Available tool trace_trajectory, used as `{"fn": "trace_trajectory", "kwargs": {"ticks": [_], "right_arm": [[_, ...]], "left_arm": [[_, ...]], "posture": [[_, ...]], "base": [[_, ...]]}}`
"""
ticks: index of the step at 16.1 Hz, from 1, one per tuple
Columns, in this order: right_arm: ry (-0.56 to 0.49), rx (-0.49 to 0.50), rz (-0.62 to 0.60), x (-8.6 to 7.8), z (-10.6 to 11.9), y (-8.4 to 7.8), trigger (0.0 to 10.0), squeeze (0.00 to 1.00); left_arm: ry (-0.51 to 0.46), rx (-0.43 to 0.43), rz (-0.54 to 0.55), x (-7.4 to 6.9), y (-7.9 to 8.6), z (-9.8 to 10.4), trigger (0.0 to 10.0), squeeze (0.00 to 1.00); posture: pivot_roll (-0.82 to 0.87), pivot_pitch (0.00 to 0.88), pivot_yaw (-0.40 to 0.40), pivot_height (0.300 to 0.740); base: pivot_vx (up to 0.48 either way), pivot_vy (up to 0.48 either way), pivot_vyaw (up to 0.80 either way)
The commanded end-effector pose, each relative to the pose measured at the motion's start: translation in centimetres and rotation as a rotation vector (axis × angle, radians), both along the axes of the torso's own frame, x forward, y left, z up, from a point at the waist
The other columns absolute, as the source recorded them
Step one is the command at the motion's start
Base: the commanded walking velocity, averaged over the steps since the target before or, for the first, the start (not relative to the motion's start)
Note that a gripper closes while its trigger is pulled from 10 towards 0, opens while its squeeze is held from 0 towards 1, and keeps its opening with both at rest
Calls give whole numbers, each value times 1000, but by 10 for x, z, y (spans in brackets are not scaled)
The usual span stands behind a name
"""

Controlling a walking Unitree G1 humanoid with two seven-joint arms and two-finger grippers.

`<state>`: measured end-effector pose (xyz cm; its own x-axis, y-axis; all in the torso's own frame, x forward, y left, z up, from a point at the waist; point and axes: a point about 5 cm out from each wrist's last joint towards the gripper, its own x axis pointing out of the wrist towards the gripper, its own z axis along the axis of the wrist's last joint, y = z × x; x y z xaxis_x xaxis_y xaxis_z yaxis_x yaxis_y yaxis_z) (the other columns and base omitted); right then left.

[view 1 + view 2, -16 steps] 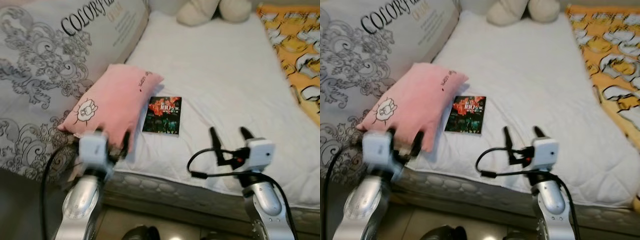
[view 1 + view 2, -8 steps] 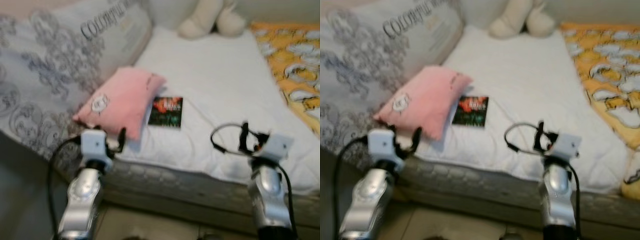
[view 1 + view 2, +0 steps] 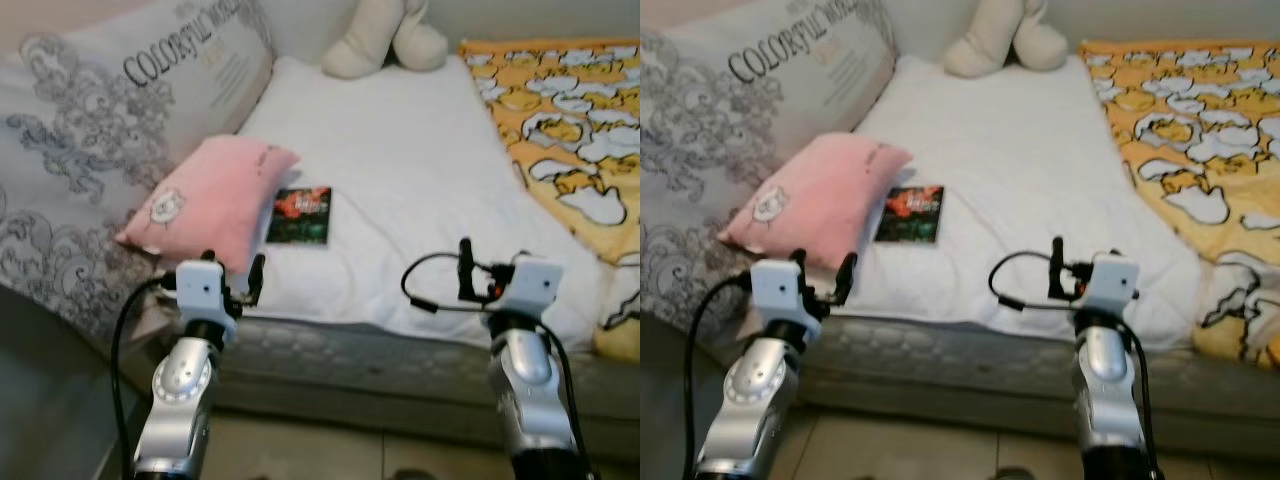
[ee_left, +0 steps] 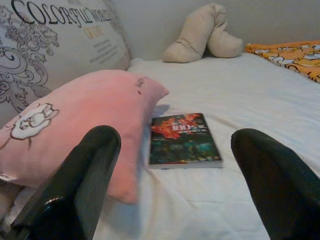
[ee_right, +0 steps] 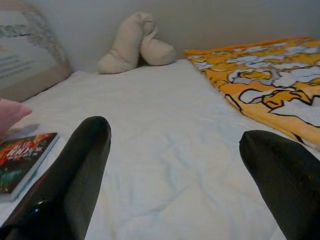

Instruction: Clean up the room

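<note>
1. Left hand (image 4: 170, 185): two black fingers spread wide apart, holding nothing; it hovers at the near edge of the bed.
2. Right hand (image 5: 175, 180): black fingers likewise spread apart and empty, hovering over the near edge of the bed.
3. Bed with white quilted mattress cover (image 3: 400, 150): stretches away ahead of both hands.
4. Soft pink pillow with a small white rabbit drawing (image 3: 205, 200): lies on the bed just ahead of the left hand, apart from its fingers.
5. Small dark paperback book with a red and green cover (image 3: 300, 214): lies flat on the white cover, just beside the pink pillow, ahead of the left hand and between the two hands.
6. Large grey-patterned cushion printed with black lettering (image 3: 110, 150): leans up beyond the pink pillow, on the left hand's outer side.
7. Cream plush toy (image 3: 385, 38): rests at the far end of the bed, well apart from both hands.
8. Orange blanket with a white and yellow cartoon print (image 3: 570, 140): lies along the bed on the right hand's outer side.
</note>
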<state>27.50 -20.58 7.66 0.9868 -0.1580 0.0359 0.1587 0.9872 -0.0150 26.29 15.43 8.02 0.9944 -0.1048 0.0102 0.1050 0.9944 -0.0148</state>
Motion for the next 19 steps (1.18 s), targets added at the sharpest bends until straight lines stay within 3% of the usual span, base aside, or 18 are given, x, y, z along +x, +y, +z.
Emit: {"fn": "trace_trajectory", "kwargs": {"ticks": [1,6,16,19], "right_arm": [[-39,-7,28,3,7,5,10000,0],[-50,-26,41,3,10,6,10000,0],[-23,-46,88,-1,5,11,10000,0],[-9,-53,85,-2,3,12,10000,0]], "left_arm": [[-13,10,-17,2,-1,2,10000,0],[-19,26,-21,12,1,4,10000,0],[-27,38,-82,16,3,6,10000,0],[-29,39,-84,19,7,7,10000,0]], "posture": [[-170,0,122,740],[-179,0,129,740],[-172,0,134,740],[-177,0,140,740]], "base": [[0,-480,0],[0,0,0],[0,-442,0],[171,-410,-744]]}}
